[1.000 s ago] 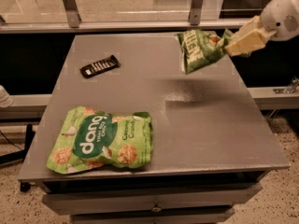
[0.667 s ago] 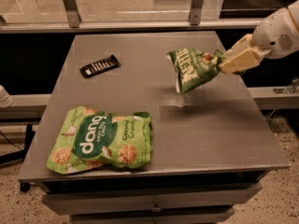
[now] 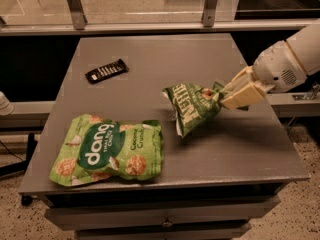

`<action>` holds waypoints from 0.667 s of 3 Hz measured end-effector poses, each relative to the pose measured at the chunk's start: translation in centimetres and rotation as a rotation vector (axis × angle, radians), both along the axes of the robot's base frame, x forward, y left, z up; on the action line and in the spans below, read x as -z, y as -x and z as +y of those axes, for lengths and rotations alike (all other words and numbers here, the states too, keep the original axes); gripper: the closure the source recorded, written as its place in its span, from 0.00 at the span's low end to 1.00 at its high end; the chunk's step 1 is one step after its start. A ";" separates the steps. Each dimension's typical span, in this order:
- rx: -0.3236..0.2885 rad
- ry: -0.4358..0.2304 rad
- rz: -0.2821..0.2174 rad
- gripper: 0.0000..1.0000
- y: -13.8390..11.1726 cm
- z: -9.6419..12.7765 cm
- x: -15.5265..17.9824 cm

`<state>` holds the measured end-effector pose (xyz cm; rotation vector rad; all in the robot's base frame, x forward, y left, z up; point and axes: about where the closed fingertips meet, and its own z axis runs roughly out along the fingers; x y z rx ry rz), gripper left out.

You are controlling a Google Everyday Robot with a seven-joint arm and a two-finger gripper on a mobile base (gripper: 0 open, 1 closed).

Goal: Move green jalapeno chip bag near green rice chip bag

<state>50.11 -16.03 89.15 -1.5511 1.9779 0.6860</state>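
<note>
Grey table [image 3: 150, 59] | gripper [image 3: 225, 98] right, fingers [image 3: 242, 93] clamp green jalapeno chip bag [image 3: 192, 108] | green rice chip bag [image 3: 107, 151] front-left

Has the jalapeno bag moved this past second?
Yes. The gripper, at its right end, carried the green jalapeno chip bag left and down, nearer the stationary green rice chip bag.

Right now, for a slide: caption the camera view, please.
Gripper holds Kettle bag by its edge, right of dang bag lying on table.
</note>
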 end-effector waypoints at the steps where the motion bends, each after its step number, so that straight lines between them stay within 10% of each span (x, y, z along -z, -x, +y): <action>1: -0.026 0.008 0.003 0.36 1.0 0.5 1.0; 2: -0.044 0.014 -0.003 0.11 1.5 0.7 1.5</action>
